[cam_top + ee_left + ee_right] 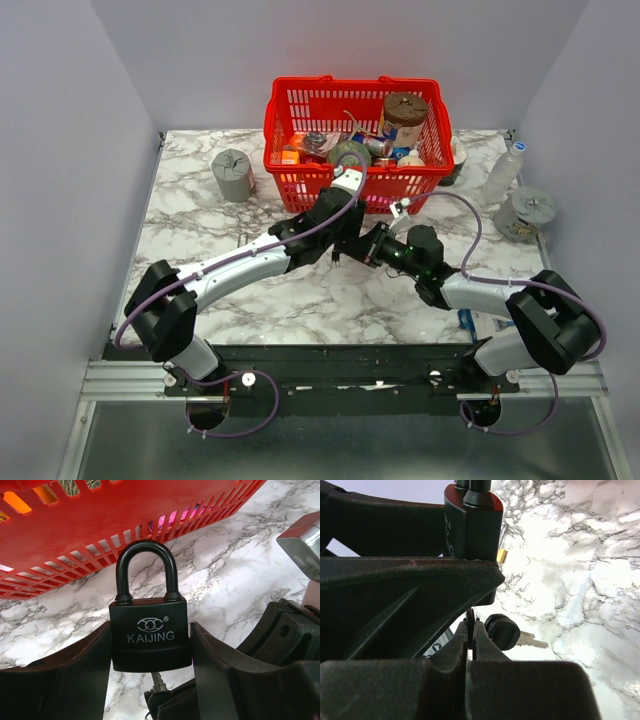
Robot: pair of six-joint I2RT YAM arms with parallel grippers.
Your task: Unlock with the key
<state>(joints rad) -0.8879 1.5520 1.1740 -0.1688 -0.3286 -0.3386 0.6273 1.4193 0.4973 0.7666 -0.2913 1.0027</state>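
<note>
My left gripper is shut on the black padlock, marked KAIJING, and holds it upright above the marble table with the shackle seated in the body. My right gripper is shut on the dark head of one key of the bunch. Its silvery blade points up at the padlock's underside and meets it. A spare key hangs beside the right fingers. In the top view both grippers, left and right, meet at the table's middle, and the padlock and keys are hidden between them.
A red basket full of odds and ends stands just behind the grippers, close to the padlock's shackle. A grey cylinder stands at the back left. A clear bottle and a grey spool are at the right edge.
</note>
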